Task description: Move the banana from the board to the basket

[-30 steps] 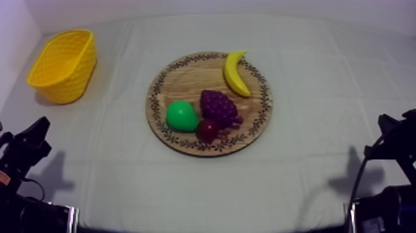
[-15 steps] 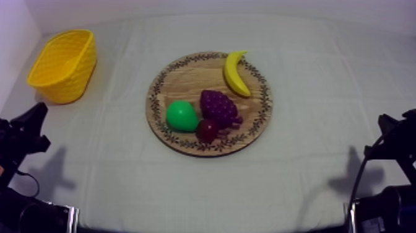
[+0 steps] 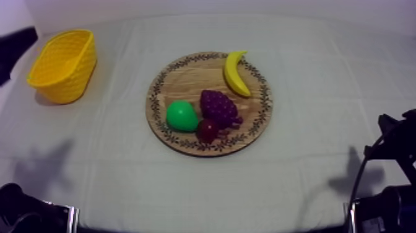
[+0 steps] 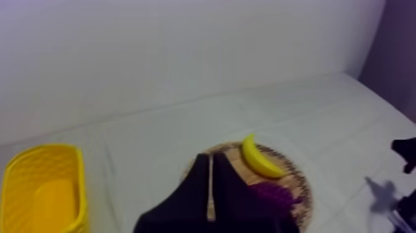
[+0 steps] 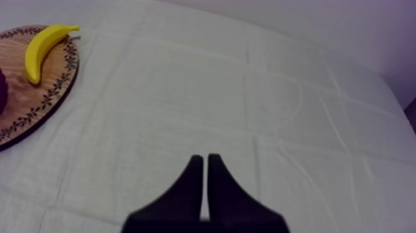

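Note:
The yellow banana (image 3: 236,73) lies on the far right part of the round wooden board (image 3: 170,77), apart from the other fruit. The yellow basket (image 3: 62,65) stands at the far left, with nothing in it. My left gripper (image 4: 210,158) is shut on nothing, its fingers a narrow wedge high over the table, pointing towards the board (image 4: 298,183) and the banana (image 4: 260,160). In the top view the left arm is a dark blur (image 3: 17,48) just left of the basket. My right gripper (image 5: 205,159) is shut over bare cloth, well right of the banana (image 5: 42,48).
Near the board's front lie a green pear (image 3: 181,116), purple grapes (image 3: 220,106) and a small red fruit (image 3: 207,130). The right arm (image 3: 393,149) rests at the table's near right edge. A white wall rises behind the table.
My left arm has risen high over the near left of the table. The right arm and the fruit have not moved.

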Motion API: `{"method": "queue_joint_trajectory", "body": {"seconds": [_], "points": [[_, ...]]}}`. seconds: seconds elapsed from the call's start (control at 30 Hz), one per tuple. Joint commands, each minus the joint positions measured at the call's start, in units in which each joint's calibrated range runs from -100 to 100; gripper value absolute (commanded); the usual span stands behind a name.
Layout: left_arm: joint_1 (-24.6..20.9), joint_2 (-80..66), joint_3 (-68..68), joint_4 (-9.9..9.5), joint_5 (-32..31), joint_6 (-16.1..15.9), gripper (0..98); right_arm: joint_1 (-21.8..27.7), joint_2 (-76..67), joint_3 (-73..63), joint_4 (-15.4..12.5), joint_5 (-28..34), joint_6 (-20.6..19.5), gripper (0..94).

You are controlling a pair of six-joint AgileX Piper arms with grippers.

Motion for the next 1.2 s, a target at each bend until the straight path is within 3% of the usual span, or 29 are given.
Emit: {"method": "queue_joint_trajectory", "body": {"seconds": [0.0, 0.1, 0.27, 0.43, 0.53, 0.87, 1.17], "points": [[3.7, 9.9, -15.4, -0.08, 1.5, 0.7, 0.2, 0.0, 0.0, 0.0, 0.0, 0.0, 0.0, 0.6], [5.7, 16.7, -21.5, 0.27, 3.3, 2.2, 0.1, 0.0, 0.0, 0.0, 0.0, 0.0, 0.0, 0.6], [7.9, 28.6, -30.8, 2.58, 6.7, 4.2, 0.1, 0.0, 0.0, 0.0, 0.0, 0.0, 0.0, 0.6], [7.5, 40.6, -39.4, 7.59, 9.8, 3.4, 0.2, 0.0, 0.0, 0.0, 0.0, 0.0, 0.0, 0.6], [7.2, 47.6, -44.7, 9.25, 12.5, 3.4, 0.2, 0.0, 0.0, 0.0, 0.0, 0.0, 0.0, 0.6], [6.2, 65.3, -54.1, 11.41, 15.3, 5.6, 0.4, 0.0, 0.0, 0.0, 0.0, 0.0, 0.0, 0.6], [5.1, 73.1, -53.5, 17.60, 15.4, 2.4, 4.3, 0.0, 0.0, 0.0, 0.0, 0.0, 0.0, 0.6]]}}
